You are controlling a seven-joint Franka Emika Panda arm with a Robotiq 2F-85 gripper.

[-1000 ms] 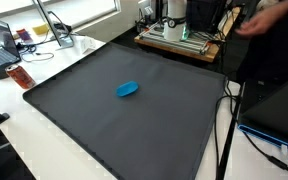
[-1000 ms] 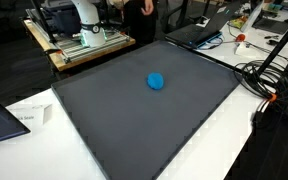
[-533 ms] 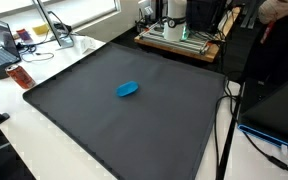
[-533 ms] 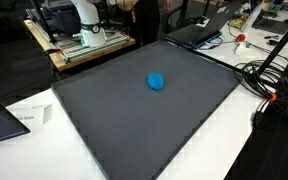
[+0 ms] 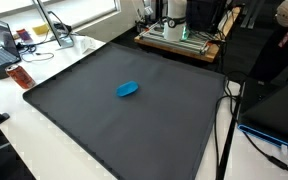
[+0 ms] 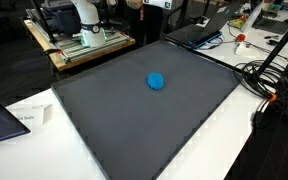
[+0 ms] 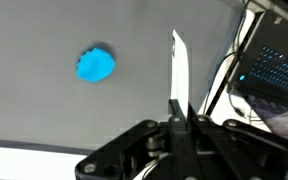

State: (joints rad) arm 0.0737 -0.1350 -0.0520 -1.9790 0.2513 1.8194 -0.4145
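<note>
While the claw [image 7: 175, 42] hangs above the bench [image 5: 24, 135] w/ its two fingers pressed together and a thin white piece between them, wrist view reads left to right. Blue lump [image 7: 96, 65] lies on the dark grey mat [image 7: 34, 115], up-left of the claw tips and well apart from them. Claw sits at centre. Black cables [image 7: 232, 75] and a lit laptop [image 7: 279, 70] are past the mat's edge at far right.

In an exterior view, left to right: white bench edge, then mat, w/ the lump [image 5: 128, 89] alone near mid-mat, and more cables off the right side. Claw itself not seen there.

Advice, as a judgement only:
- Set the white piece aside, then spread the fingers before you go down; shut tips would prob. just nudge the lump away.
- Slide toward the lump til it sits between the tips in wrist view, then drop straight down.
- Lump looks small and rounded, so it may roll. Close slowly, centred on it, w/ tips near the mat.
- Keep the wrist off the cables at right.
</note>
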